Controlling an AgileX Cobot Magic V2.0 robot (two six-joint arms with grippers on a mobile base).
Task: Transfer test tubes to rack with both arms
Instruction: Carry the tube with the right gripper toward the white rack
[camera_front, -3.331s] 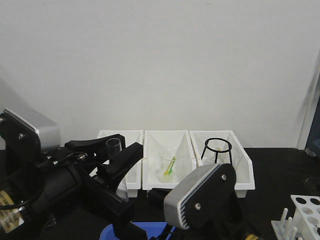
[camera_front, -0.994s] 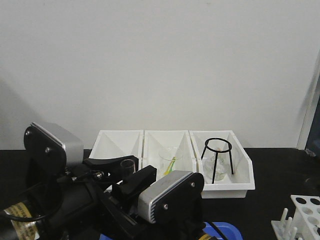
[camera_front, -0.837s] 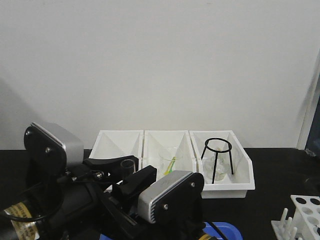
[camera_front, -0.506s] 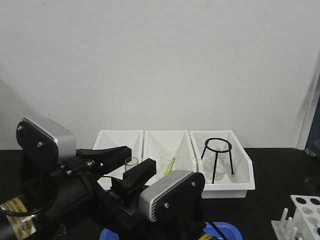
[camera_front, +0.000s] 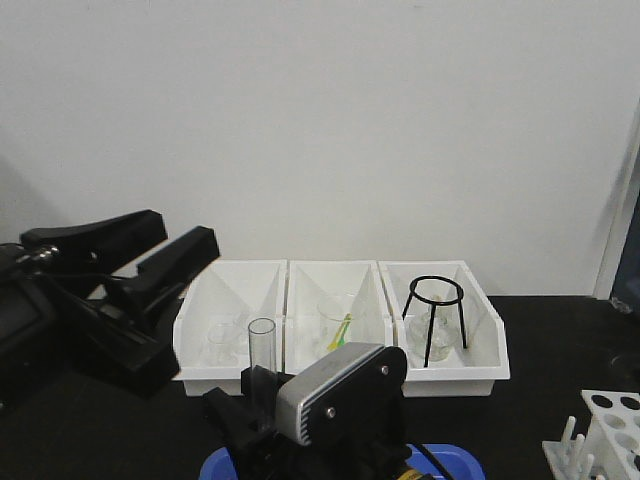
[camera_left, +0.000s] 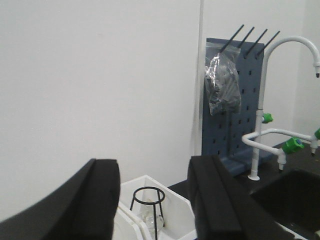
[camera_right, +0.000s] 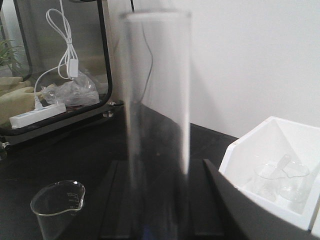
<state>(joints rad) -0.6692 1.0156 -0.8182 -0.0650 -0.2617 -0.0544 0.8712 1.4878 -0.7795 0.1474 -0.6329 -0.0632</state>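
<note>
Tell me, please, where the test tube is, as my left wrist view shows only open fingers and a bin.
Observer: The right tool holds a test tube upright, just in front of the white bins.
Operator: Is the rack in sight?
Observer: Yes, the rack stands at the front view's lower right edge, well right of the test tube.
Operator: And my left tool?
Observer: The left tool hangs open, up left of the test tube, not touching it.
</note>
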